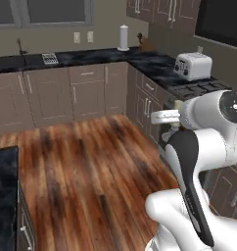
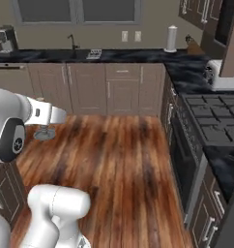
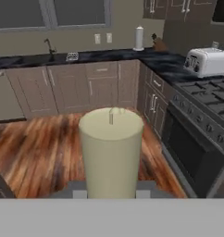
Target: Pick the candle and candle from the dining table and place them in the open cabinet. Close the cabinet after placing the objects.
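Jaws pinched on the candle (image 3: 111, 150), a short cream stub with a small wick, standing upright between the two dark finger tips at the bottom of the hand view. The candle is carried in the air above the wooden floor (image 1: 86, 171), not on any bench. In the right base view the gripper (image 2: 43, 131) sits at the end of the white arm, at the left side, over the floor. In the left base view the hand end shows at the right side, in front of the stove (image 1: 201, 88).

Dining table (image 1: 4, 181): only a black marble corner shows at the left edge of the left base view.

Back bench (image 3: 86, 56) runs along the wall under the window, with a sink faucet (image 3: 50, 46) toward its left end and a paper towel roll (image 3: 140, 38) near its right corner. A white toaster (image 3: 206, 61) stands on the right-hand bench, just beside the stove's far edge. Wall cabinet (image 1: 157, 10) doors with silver bar handles hang above the right-hand bench, shut as far as visible.
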Controlling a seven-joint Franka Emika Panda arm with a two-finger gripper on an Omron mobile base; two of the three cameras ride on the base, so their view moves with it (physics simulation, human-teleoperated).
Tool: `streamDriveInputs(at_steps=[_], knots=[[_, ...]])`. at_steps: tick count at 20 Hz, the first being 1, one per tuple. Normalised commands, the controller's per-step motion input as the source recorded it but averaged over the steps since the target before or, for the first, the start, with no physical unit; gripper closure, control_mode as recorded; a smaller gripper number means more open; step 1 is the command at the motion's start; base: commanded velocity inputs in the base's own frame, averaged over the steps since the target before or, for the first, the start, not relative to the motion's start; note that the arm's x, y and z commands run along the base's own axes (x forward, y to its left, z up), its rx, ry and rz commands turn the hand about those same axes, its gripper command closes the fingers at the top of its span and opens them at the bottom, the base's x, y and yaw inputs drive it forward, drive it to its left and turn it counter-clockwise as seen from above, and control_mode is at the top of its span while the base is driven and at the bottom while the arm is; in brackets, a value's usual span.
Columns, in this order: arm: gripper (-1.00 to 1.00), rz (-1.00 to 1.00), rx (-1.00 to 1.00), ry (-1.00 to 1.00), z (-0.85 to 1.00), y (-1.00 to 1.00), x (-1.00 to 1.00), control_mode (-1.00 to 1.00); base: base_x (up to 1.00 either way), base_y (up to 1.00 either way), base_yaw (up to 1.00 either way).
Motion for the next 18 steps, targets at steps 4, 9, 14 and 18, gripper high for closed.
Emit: streamDriveInputs(at_steps=[4,9,14,18], knots=[[1.00,0.00,0.00,0.00,0.00,0.00,0.00,1.00,0.16,0.14,-0.64],[1.00,0.00,0.00,0.00,0.00,0.00,0.00,1.00,0.02,0.45,-0.64],[1.00,0.00,0.00,0.00,0.00,0.00,0.00,1.00,0.23,0.46,-0.67],[1.00,0.00,0.00,0.00,0.00,0.00,0.00,1.00,0.33,0.56,-0.64]])
